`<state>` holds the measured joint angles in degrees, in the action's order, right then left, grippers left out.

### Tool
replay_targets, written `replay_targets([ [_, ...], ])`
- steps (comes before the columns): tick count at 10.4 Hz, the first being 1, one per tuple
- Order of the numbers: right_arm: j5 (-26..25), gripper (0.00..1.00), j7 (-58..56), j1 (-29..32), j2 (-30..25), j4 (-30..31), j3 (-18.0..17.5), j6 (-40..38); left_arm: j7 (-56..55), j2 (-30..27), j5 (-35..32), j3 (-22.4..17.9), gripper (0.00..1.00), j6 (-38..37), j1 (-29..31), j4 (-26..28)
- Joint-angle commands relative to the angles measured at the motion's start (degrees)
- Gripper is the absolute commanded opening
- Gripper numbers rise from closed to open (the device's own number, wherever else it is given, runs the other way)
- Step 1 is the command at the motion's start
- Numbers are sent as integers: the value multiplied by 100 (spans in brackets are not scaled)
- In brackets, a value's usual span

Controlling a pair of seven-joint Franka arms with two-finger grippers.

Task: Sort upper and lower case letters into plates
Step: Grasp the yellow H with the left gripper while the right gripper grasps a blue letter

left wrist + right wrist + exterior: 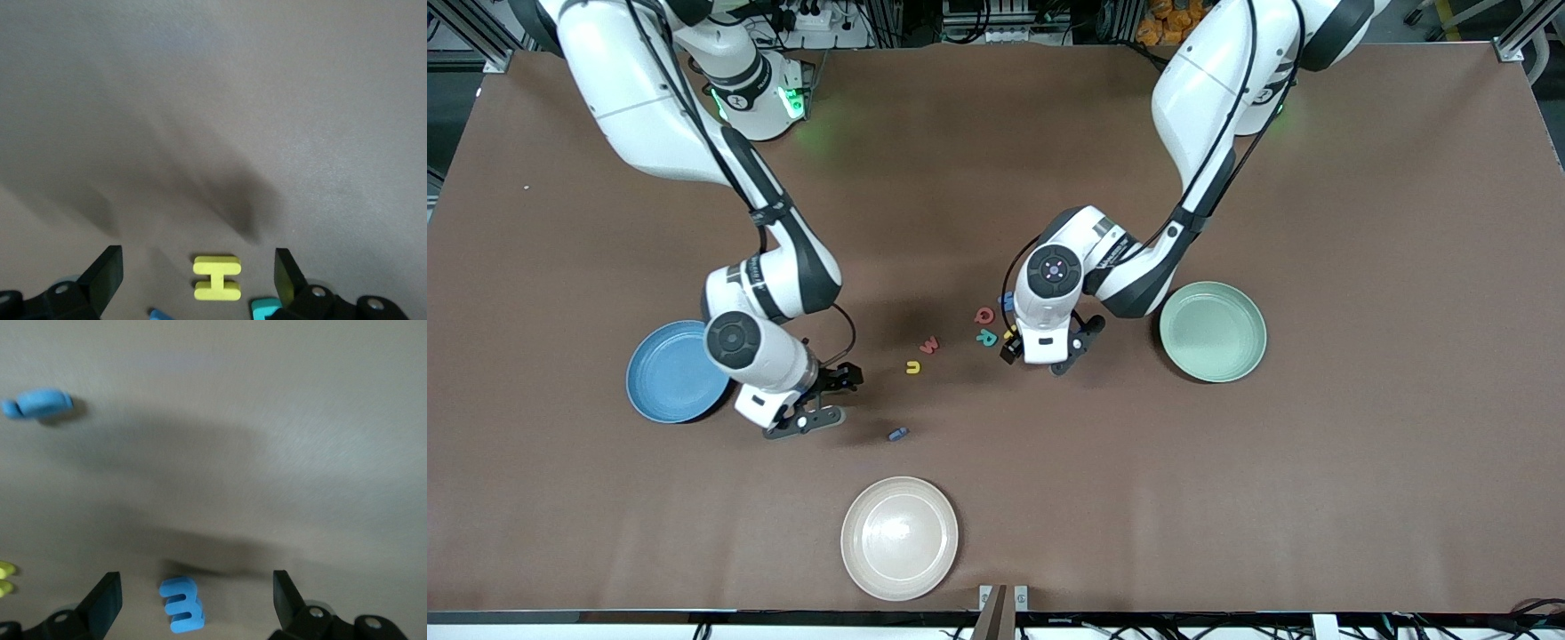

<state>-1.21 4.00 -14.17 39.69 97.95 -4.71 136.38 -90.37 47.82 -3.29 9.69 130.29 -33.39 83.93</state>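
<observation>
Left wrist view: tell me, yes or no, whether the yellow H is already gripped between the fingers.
No. The yellow H lies flat on the table, apart from both fingers of the open left gripper.

A cream plate (pixel 899 538) sits on the brown surface (pixel 1360 444) — round, rimmed and holding nothing, close to the edge nearest the front camera, about midway between the two ends. The surface is matte and plain. Along its upper edge run metal frame rails (pixel 1519 40) and dark cables (pixel 996 22) — some orange clutter (pixel 1169 20) too.
</observation>
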Motion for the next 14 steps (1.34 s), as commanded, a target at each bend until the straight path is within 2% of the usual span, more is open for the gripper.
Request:
replay_targets([
  [1,-99,100,145,-50,-137,382,14,126,-262,228,-128,-388,100,-21,-449,-299],
  [2,-99,100,154,-59,-163,444,14,100,-262,237,-128,-389,100,-21,-458,-316],
  [3,-99,100,154,-59,-172,505,14,100,-262,237,-128,-389,90,-21,-467,-325],
  [4,-99,100,154,-59,-181,523,14,91,-262,237,-128,-389,90,-21,-493,-325],
  [5,-99,100,154,-59,-199,524,14,73,-270,246,-119,-389,85,-21,-519,-325],
  [6,-99,55,154,-59,-225,524,14,73,-270,263,-128,-389,81,-21,-555,-334],
  [7,-99,1,154,-68,-242,524,14,82,-270,263,-119,-389,80,-21,-555,-351],
  [10,-99,0,145,-59,-330,524,14,64,-323,307,-110,-389,79,-21,-581,-395],
  [11,-99,0,145,-42,-374,506,14,47,-323,307,-119,-389,73,-12,-581,-404],
  [12,-99,0,58,37,-461,506,23,29,-323,360,-110,-389,63,-21,-581,-413],
  [14,-125,0,-650,500,-856,375,66,-556,-332,360,-110,-389,45,-12,-590,-430],
])
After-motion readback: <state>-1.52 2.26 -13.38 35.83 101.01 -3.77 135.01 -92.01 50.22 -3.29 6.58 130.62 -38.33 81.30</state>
